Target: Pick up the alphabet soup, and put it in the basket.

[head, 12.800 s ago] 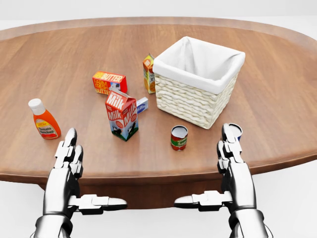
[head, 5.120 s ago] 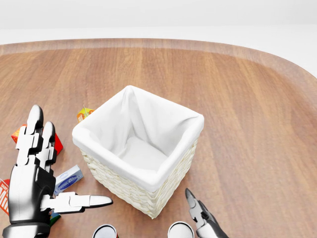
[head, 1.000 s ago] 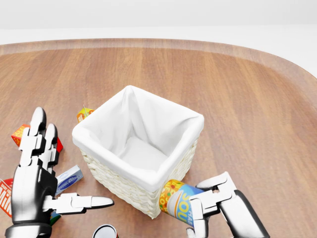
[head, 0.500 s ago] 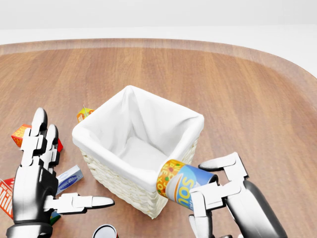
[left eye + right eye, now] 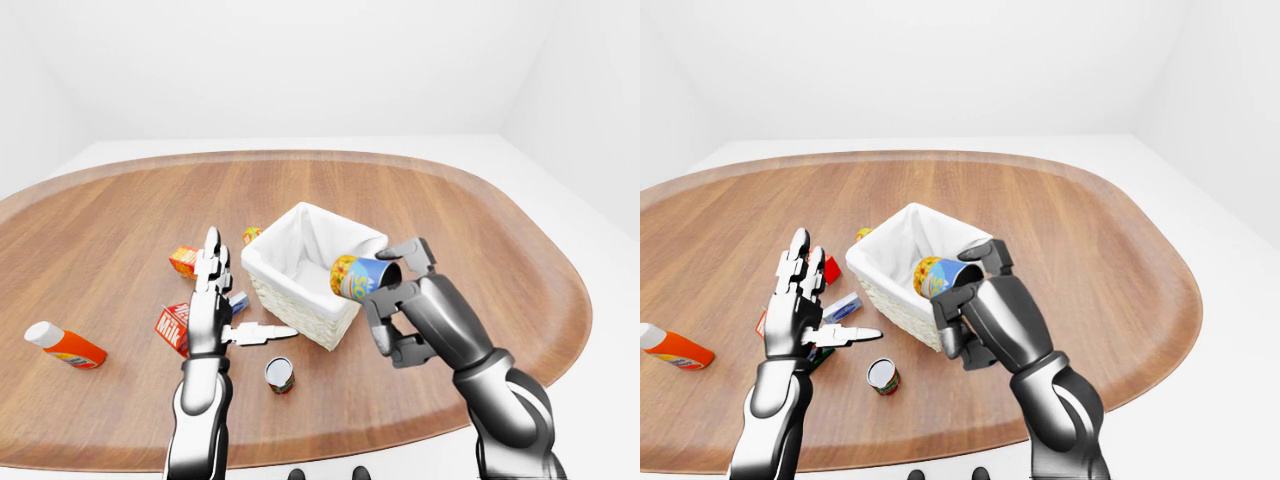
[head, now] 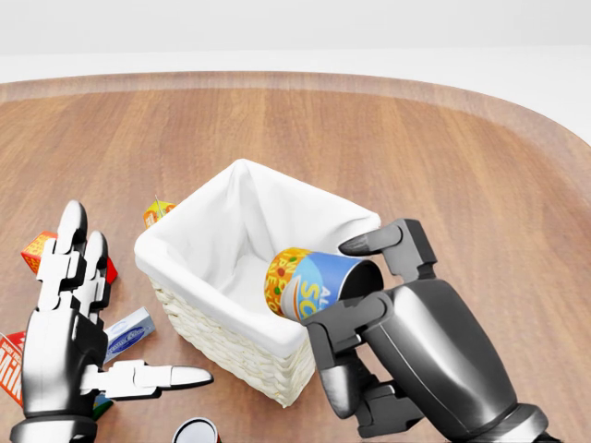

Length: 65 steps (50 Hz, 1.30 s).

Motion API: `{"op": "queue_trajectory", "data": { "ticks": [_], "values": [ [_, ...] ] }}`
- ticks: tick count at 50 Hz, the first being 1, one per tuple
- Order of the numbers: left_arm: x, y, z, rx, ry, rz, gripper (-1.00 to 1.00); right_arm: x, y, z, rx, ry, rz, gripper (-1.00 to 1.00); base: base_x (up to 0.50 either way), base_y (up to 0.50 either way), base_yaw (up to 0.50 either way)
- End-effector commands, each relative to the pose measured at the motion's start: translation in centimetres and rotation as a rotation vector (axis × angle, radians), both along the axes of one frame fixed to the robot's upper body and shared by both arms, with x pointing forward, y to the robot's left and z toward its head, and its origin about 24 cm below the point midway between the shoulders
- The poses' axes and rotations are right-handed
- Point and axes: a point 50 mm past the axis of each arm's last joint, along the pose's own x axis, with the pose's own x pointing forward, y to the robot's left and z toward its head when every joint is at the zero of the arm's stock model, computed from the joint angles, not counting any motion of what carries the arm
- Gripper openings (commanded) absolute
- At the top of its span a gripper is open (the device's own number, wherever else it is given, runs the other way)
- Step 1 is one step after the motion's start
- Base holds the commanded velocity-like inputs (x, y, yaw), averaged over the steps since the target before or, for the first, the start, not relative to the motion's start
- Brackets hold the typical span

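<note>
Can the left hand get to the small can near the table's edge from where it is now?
Probably yes. The left hand is open and empty, and the small can stands upright on bare table just below-right of it, with nothing between them.

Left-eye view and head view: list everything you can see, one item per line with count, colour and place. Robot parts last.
table: one, brown wood, oval, under everything.
basket: one, pale wicker with white liner, centre of the head view.
alphabet soup: one can, blue and yellow, tilted over the basket's right rim, held.
small can: one, red-green label, upright below the basket.
milk carton: one, red and white, behind the left hand.
bottle: one, orange with white cap, standing far left.
red-orange box: one, left of the basket.
orange carton: one, at the basket's upper left.
blue-white box: one, beside the left hand.
left hand: open, raised.
right hand: closed round the soup.
</note>
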Motion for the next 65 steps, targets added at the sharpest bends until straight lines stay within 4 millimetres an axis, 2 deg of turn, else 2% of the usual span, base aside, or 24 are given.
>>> {"op": "queue_trajectory", "data": {
  "ticks": [1, 13, 29, 36, 42, 52, 65],
  "values": [
    [0.1, 0.0, -0.1, 0.0, 0.006, -0.002, 1.0, 1.3, 1.6, 2.7, -0.051, -0.111, 0.065, -1.0, 0.0, 0.0, 0.0],
    [0.1, 0.0, -0.1, 0.0, 0.004, -0.002, 1.0, 3.6, 2.4, 3.5, -0.12, -0.112, 0.062, -1.0, 0.0, 0.0, 0.0],
    [0.0, -0.1, 0.0, 0.0, 0.0, -0.002, 1.0, 6.6, 2.7, 3.5, -0.202, -0.061, 0.046, -1.0, 0.0, 0.0, 0.0],
    [0.2, 0.0, -0.4, -0.001, 0.015, -0.002, 1.0, 7.1, 2.8, 3.4, -0.236, -0.052, 0.024, -1.0, 0.0, 0.0, 0.0],
    [0.2, 0.0, -0.3, -0.001, 0.015, -0.002, 1.0, 8.0, 3.1, 4.2, -0.264, -0.077, 0.003, -1.0, 0.0, 0.0, 0.0],
    [0.2, 0.0, -0.4, -0.002, 0.016, -0.003, 1.0, 8.9, 3.8, 3.2, -0.291, -0.02, 0.008, -1.0, 0.0, 0.0, 0.0],
    [0.1, -0.1, -0.2, -0.001, 0.008, -0.005, 1.0, 10.1, 4.9, 3.7, -0.313, -0.015, 0.026, -1.0, 0.0, 0.0, 0.0]
  ]
}}
